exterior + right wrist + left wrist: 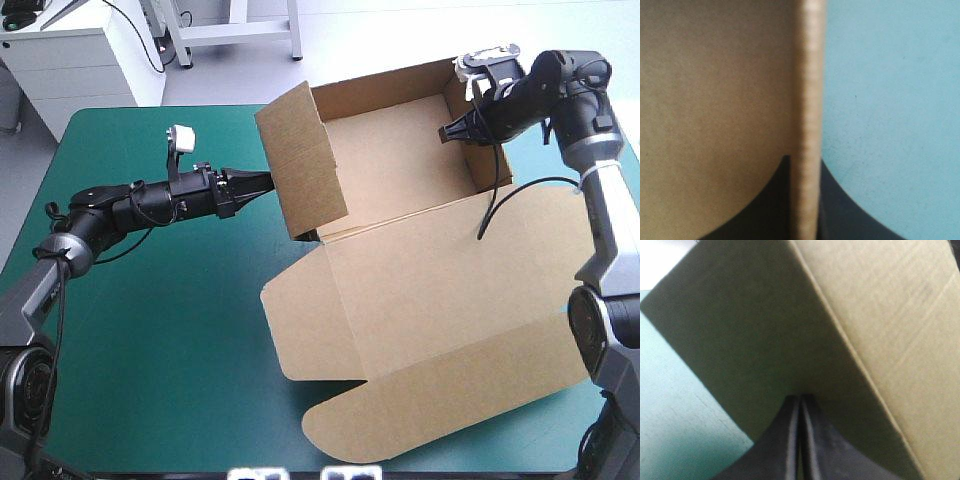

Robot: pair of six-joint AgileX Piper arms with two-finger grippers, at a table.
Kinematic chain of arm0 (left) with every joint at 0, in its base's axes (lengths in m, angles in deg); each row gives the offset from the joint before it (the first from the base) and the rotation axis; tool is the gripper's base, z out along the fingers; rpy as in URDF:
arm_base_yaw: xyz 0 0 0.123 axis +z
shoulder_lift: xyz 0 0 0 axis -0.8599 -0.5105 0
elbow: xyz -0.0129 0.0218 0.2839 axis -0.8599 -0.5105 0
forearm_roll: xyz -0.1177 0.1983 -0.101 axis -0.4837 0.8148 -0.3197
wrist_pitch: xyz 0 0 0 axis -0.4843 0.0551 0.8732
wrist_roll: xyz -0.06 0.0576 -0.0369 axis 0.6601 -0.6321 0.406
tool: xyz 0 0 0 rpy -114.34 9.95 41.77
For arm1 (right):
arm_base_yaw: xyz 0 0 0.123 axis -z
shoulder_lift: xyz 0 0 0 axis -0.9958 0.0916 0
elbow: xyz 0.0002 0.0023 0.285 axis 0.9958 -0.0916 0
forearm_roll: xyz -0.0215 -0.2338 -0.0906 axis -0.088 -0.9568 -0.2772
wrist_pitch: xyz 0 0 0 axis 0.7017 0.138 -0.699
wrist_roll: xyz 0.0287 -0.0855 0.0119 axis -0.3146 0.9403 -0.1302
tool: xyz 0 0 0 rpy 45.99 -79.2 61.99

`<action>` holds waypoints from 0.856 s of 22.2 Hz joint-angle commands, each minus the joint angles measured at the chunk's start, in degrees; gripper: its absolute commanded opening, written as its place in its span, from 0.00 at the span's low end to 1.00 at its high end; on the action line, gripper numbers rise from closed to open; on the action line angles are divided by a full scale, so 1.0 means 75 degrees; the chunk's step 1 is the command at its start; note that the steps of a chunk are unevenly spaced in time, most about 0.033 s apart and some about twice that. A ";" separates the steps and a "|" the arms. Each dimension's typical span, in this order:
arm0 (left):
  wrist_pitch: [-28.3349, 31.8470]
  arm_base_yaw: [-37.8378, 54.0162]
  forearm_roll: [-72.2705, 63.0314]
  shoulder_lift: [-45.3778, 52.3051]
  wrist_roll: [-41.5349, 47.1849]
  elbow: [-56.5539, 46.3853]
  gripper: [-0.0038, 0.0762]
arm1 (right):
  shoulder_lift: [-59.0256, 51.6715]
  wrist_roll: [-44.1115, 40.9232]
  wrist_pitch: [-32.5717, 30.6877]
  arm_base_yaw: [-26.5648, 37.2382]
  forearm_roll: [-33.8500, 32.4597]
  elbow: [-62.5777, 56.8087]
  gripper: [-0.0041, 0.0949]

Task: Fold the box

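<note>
A brown box [400,165] sits right of centre on the teal-green tabletop [150,340]. It is a half-formed open tray with its far and right walls upright. Its left wall [300,165] stands raised, and the lid [430,320] lies flat on the near side. The left jaws, pressed together, touch the left wall's outer face. The right jaws pinch the right wall [480,160].

brown cut-cardboard box [420,290]: open tray, walls raised, at table's far right; lid flat toward near edge
</note>
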 commanded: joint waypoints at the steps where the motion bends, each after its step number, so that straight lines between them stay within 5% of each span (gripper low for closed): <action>1: -0.0883 -0.0122 -0.1264 0.0367 0.0288 0.0226 0.04 | -0.0263 0.0055 0.0532 -0.0323 0.0029 0.0227 0.02; 7: -0.0883 -0.0237 -0.1264 0.0367 0.1718 0.0226 0.09 | -0.0180 0.0055 0.0777 -0.0644 -0.0496 0.0227 0.02; 14: -0.0866 -0.0153 -0.1247 0.0649 0.2647 0.0276 0.55 | -0.0180 -0.0051 0.0571 -0.0644 -0.1078 0.0227 0.02; 19: 0.0927 -0.0385 0.1653 0.0649 0.5114 0.1162 0.55 | -0.0180 -0.0291 0.0421 -0.0711 -0.1143 0.0227 0.02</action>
